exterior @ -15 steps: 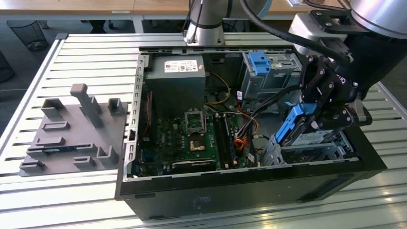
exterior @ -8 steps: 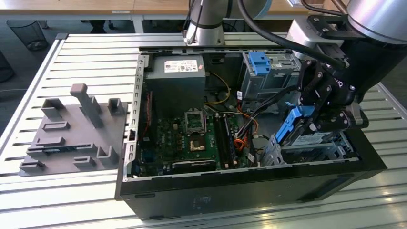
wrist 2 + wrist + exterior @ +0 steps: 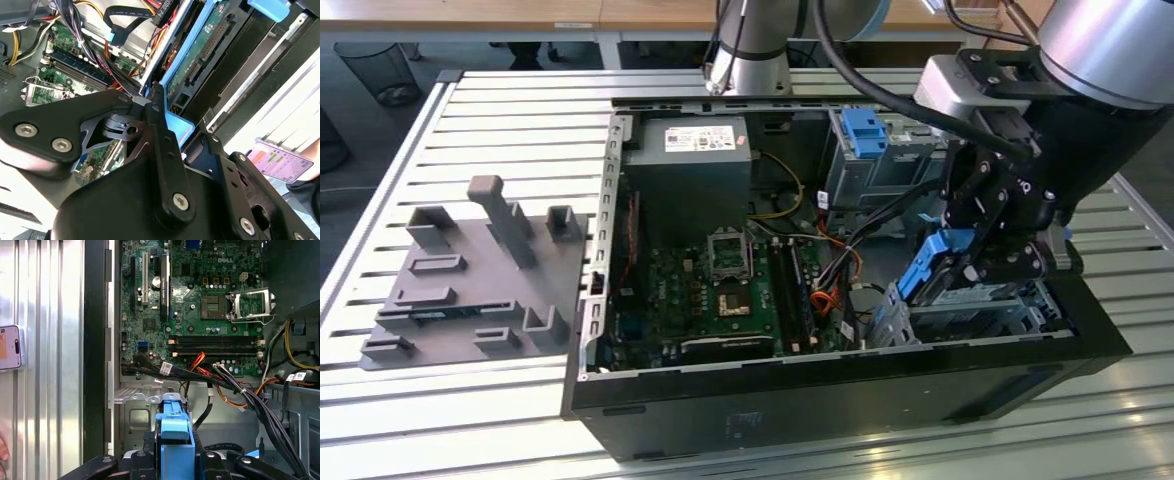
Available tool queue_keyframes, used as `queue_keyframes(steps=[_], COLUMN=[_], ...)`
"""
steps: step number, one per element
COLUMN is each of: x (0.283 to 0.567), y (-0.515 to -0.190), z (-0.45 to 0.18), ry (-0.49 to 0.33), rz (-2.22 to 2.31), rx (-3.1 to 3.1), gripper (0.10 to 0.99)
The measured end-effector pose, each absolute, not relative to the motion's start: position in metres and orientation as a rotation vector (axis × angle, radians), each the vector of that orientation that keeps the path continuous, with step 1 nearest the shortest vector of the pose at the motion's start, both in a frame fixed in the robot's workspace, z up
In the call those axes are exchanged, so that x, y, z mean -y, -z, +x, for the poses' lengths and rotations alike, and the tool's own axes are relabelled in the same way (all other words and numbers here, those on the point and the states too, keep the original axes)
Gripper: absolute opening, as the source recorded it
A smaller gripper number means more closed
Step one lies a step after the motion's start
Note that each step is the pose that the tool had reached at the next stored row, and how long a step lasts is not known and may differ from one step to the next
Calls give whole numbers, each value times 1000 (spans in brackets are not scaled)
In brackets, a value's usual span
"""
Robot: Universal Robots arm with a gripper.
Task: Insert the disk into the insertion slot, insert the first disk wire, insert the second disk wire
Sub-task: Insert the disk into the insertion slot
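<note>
From where I stand, the exterior view shows the open computer case on the slatted table. The gripper hangs over the case's end at the lower right of the frame. It is clenched on the disk, which stands nearly on edge with its blue carrier showing, just above the insertion slot. I'd say the disk is not yet seated. The taller cage with the blue latch stands further back, toward the upper right.

In the second wrist view, the black fingers pinch the blue carrier across its thickness. The disk shows its green circuit board and connector beyond them. A bundle of cables runs right beside the disk's edge.

In the first wrist view, the gripper holds the disk end-on, facing perforated grey metal just beyond it. Black and orange cables sweep close past, between the disk and the motherboard.

What worries me is those cables. They lie so near the slot that the disk could trap or drag one under it on the way in. The disk is also tilted, so a carrier corner could catch on the cage wall and jam. Even with the grasp across the disk's full thickness, a jam could twist the disk in the fingers.
</note>
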State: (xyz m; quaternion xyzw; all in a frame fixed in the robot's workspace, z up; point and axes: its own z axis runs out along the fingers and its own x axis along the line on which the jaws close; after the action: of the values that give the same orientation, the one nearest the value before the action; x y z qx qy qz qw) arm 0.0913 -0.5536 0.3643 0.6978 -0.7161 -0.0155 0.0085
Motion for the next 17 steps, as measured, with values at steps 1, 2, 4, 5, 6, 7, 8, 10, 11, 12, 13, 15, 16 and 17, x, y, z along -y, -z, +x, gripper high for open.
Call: queue_keyframes(steps=[1,2,4,5,6,7,8,10,11,12,13,15,16,17], x=[554,554,554,554,554,554,554,554,554,554,554,554,554,554], y=[-363,-362,-359,-358,-357,-356,-355,-354,-353,-352,-351,-349,-348,-348], z=[91,91,91,91,91,91,91,91,91,91,91,91,91,91], ry=[48,48,48,49,48,48,48,49,48,48,48,49,48,48], rz=[2180,2180,2180,2180,2180,2180,2180,2180,2180,2180,2180,2180,2181,2181], rx=[2238,2238,2238,2238,2238,2238,2238,2237,2238,2238,2238,2237,2237,2237], gripper=[365,365,365,365,365,365,373,435,435,435,435,420,357,357])
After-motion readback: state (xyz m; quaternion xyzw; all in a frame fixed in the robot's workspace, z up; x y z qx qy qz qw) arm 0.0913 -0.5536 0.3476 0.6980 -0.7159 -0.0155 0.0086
